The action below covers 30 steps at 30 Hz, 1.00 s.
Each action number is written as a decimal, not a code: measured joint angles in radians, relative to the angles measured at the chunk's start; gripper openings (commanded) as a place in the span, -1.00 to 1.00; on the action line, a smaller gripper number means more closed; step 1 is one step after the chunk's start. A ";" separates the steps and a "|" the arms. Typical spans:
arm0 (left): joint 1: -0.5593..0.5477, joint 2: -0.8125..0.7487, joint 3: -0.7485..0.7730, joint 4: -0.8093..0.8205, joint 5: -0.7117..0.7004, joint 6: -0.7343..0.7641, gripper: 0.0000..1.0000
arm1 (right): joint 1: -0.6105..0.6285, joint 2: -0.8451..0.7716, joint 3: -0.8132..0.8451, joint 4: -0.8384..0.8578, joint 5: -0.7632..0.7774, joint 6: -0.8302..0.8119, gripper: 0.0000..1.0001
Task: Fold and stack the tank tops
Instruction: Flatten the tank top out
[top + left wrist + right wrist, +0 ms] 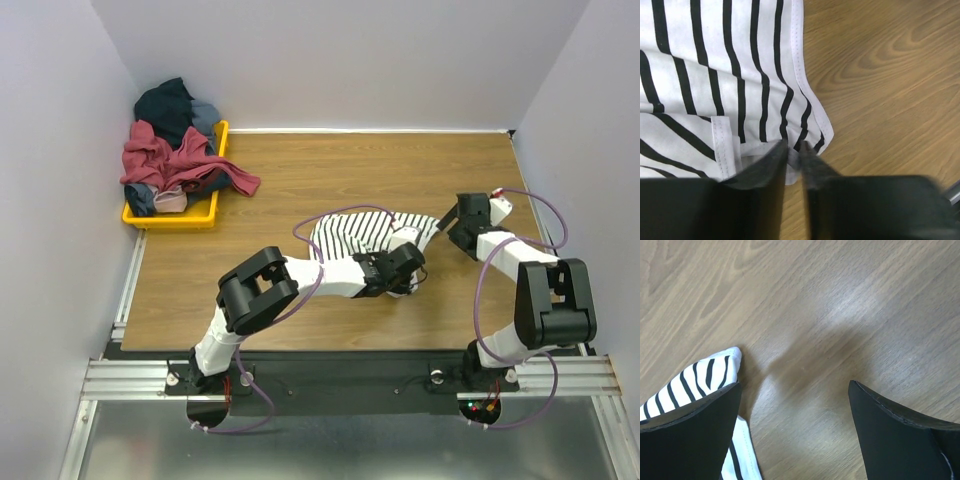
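left gripper (794, 148) pinching striped tank top (705, 70) hem; right gripper (795, 392) spread beside its corner.

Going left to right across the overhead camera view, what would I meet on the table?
Yellow tray holding piled clothes → striped tank top → right gripper.

One striped tank top (350, 232), one yellow tray (170, 220) and two grippers, left gripper (794, 146) and right gripper (795, 390), were counted; the heaped garments (165, 150) could not be numbered.
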 measured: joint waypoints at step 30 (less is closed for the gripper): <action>0.060 -0.344 -0.293 0.035 -0.061 -0.083 -1.00 | 0.000 -0.099 -0.057 0.071 -0.137 0.070 0.30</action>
